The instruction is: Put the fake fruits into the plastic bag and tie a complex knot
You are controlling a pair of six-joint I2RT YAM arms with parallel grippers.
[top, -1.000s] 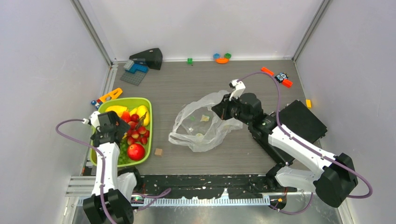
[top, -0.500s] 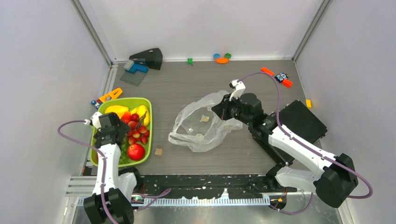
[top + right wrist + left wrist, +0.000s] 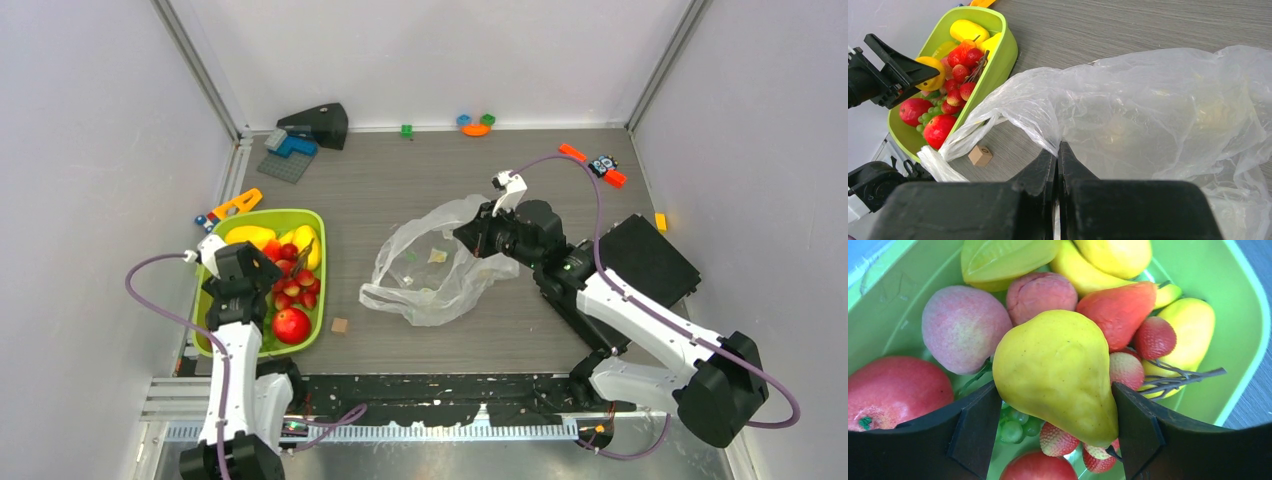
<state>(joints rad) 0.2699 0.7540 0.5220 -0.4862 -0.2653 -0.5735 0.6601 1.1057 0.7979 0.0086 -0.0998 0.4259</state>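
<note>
Two grips: yellow pear [image 3: 1055, 372] is clamped by the wide-set left gripper [image 3: 1054, 405], plastic bag [image 3: 1158, 115] rim by the fully closed right gripper [image 3: 1058, 155].

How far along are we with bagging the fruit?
No fruit looks bagged yet. In hand: the left gripper is shut on a yellow pear in the lime-green tray, and the right gripper pinches the plastic bag edge. Left: move all the fake fruits across, then tie the knot.
</note>
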